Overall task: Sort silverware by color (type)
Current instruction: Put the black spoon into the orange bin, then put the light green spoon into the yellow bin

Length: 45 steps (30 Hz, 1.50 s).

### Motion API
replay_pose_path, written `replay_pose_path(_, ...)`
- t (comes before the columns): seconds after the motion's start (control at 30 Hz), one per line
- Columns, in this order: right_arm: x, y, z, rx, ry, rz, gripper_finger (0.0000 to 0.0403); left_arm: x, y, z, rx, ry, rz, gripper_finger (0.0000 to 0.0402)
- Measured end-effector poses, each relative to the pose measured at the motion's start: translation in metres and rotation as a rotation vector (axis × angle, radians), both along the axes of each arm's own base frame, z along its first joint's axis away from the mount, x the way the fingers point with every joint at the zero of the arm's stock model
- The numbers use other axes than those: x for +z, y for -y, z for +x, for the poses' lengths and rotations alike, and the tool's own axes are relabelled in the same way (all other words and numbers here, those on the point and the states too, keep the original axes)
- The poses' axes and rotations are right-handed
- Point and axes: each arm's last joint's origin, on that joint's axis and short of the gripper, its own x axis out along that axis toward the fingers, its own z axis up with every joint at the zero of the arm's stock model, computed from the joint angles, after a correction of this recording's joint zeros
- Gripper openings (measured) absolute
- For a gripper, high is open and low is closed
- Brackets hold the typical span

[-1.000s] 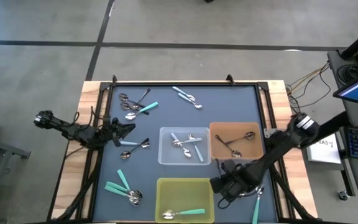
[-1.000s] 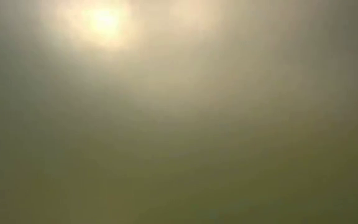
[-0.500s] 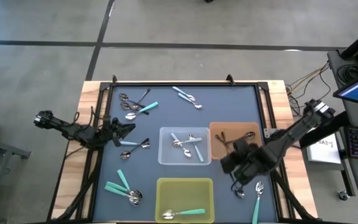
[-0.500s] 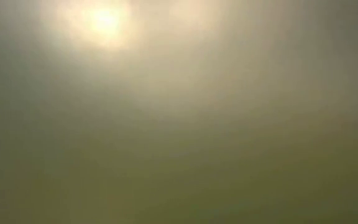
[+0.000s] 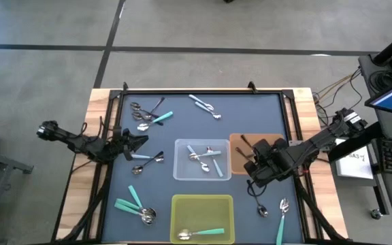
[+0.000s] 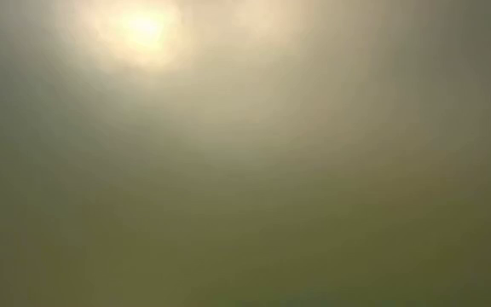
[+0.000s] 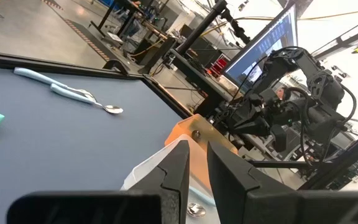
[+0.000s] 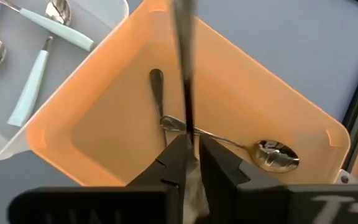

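My right gripper (image 5: pixel 256 165) hangs over the brown bin (image 5: pixel 278 141), shut on a dark-handled spoon (image 8: pixel 184 68). In that bin lies a dark spoon (image 8: pixel 272 155) with a shiny bowl, and a second dark handle (image 8: pixel 157 93). My left gripper (image 5: pixel 141 141) waits slightly open at the table's left. Loose on the mat lie dark and teal spoons (image 5: pixel 147 114), light-blue spoons (image 5: pixel 204 105), a pair (image 5: pixel 148 160), teal ones (image 5: pixel 133 203), and two by the near right edge (image 5: pixel 272 209). The low view shows only haze. My right gripper pinches the dark spoon's handle (image 8: pixel 189 127) between its two fingers. The handle runs straight out ahead of the fingertips, in line with them. The spoon is lifted clear above the brown bin; its bowl shows blurred between the fingers.
A clear bin (image 5: pixel 180 170) in the mat's middle holds light-blue spoons. A yellow-green bin (image 5: pixel 181 204) at the near edge holds one teal spoon (image 5: pixel 203 233). A black frame (image 5: pixel 203 91) rims the mat. A monitor and keyboard stand off the table's right.
My right gripper has moved from the near right part of the mat toward the far edge and now stands over the brown bin. A dark and a teal spoon that it covered show again near the right edge.
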Motion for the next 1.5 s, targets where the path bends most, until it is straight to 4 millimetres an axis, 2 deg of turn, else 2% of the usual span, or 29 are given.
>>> replay_pose_path(0.2,0.002,0.0,-0.003,0.001,-0.018,0.027,0.0086,0.0,0.0,0.0,0.0,0.0,0.0,0.004)
replay_pose_path(0.27,0.003,-0.001,-0.003,-0.03,-0.039,0.101,0.0099,0.0,0.0,0.0,0.0,0.0,0.0,0.004)
replay_pose_path(0.4,0.004,-0.009,-0.003,-0.222,-0.042,0.34,0.011,0.0,0.0,0.0,0.0,0.0,0.0,0.004)
replay_pose_path(0.5,0.001,-0.025,0.0,-0.227,-0.049,0.477,0.0107,0.0,0.0,0.0,0.0,0.0,0.0,0.004)
replay_pose_path(0.63,-0.007,-0.048,0.004,-0.205,-0.01,0.553,0.0094,0.0,0.0,0.0,0.0,0.0,0.0,0.004)
replay_pose_path(0.77,-0.018,-0.072,0.007,-0.219,0.019,0.595,0.0081,0.0,0.0,0.0,0.0,0.0,0.0,0.004)
replay_pose_path(0.97,-0.042,-0.098,0.003,-0.317,-0.046,0.579,0.0073,0.0,0.0,0.0,0.0,0.0,0.0,0.004)
replay_pose_path(1.13,-0.057,-0.116,0.001,-0.335,-0.175,0.636,0.0083,0.0,0.0,0.0,0.0,0.0,0.0,0.004)
replay_pose_path(1.3,-0.065,-0.137,-0.011,-0.346,-0.339,0.684,0.0102,0.0,0.0,0.0,0.0,0.0,0.0,0.004)
replay_pose_path(1.5,-0.062,-0.164,-0.03,-0.472,-0.345,0.71,0.0131,0.0,0.0,0.0,0.0,0.0,0.0,0.004)
